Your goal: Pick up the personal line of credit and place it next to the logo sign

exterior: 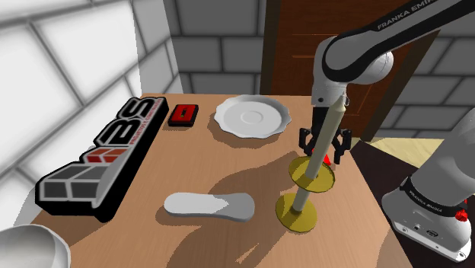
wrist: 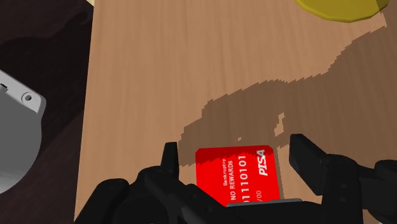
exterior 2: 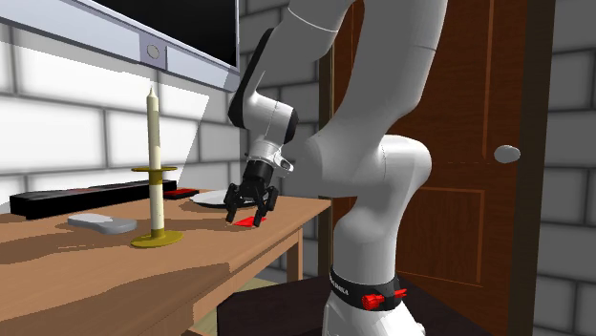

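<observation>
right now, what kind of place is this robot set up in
Likely a room in a house, perhaps a living room: grey block walls, a dark wooden door with a round knob, and a wall-mounted screen above a wooden table bearing a candlestick.

red flat card with white letters (wrist: 236, 178): near end hidden under black two-finger gripper (wrist: 234, 149) | shoulder view: card mostly behind tall cream candle on yellow stand (exterior: 323, 148) | wrist view: stand cut off by edge | long black logo sign (exterior: 103, 148): small words too tiny to read
</observation>
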`<state>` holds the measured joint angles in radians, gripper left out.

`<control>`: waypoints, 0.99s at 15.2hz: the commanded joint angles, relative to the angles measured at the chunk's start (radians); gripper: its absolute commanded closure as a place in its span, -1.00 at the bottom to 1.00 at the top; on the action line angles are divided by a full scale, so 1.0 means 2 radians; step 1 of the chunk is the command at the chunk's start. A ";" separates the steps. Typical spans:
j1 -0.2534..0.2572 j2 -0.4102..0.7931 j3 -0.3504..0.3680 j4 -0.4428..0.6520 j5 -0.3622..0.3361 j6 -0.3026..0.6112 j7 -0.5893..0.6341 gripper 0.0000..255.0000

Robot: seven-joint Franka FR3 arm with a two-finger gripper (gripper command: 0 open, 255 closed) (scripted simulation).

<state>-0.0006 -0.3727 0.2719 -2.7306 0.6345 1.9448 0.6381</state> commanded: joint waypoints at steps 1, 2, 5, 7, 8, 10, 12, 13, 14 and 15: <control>0.000 -0.004 0.000 0.002 -0.001 -0.005 0.003 1.00; 0.000 -0.010 -0.002 0.004 -0.003 -0.013 0.006 1.00; -0.001 -0.027 -0.006 0.012 -0.008 -0.037 0.016 1.00; -0.001 -0.038 -0.008 0.019 -0.011 -0.052 0.022 1.00; -0.002 -0.042 -0.010 0.022 -0.013 -0.060 0.025 1.00; -0.002 -0.052 -0.012 0.029 -0.016 -0.075 0.031 1.00; -0.003 -0.060 -0.015 0.036 -0.019 -0.089 0.037 1.00; -0.003 -0.064 -0.016 0.040 -0.021 -0.097 0.040 1.00; -0.003 -0.068 -0.018 0.044 -0.022 -0.104 0.043 1.00; -0.004 -0.071 -0.019 0.048 -0.024 -0.111 0.046 1.00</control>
<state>-0.0084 -0.5049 0.2355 -2.6410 0.5886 1.7385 0.7228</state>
